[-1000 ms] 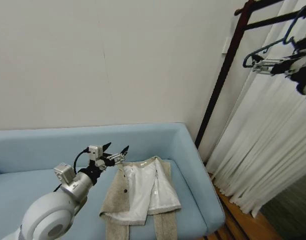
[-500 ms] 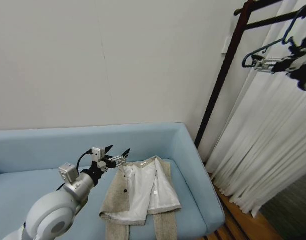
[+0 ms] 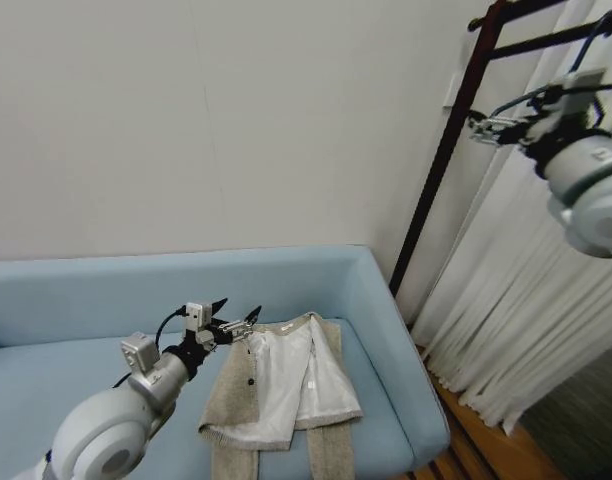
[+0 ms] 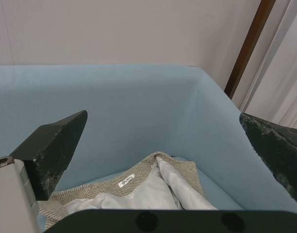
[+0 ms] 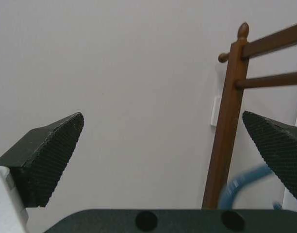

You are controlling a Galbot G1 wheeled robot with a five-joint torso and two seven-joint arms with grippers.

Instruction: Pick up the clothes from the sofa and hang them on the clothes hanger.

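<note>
item: beige knit cardigan (image 3: 281, 385), white lining showing, lying spread on the seat of the light blue sofa (image 3: 86, 290), near its right end. not yet picked up.
left gripper (image 3: 236, 307): jaws wide apart, empty, just beside the collar.
right gripper (image 3: 483, 125): jaws apart, empty, raised by the blue hanger (image 5: 234, 186) at the wooden clothes rack (image 3: 451, 140).
remaining: grasp, lift, hang.

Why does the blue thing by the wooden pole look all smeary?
Right wrist view: the blue hanger is smeared, probably because it is swinging, since the wooden rack beside it looks crisp. Left wrist view: the jacket on the sofa is clear, in soft light without glare. Head view: even light, with no hard shadows on the sofa.
</note>
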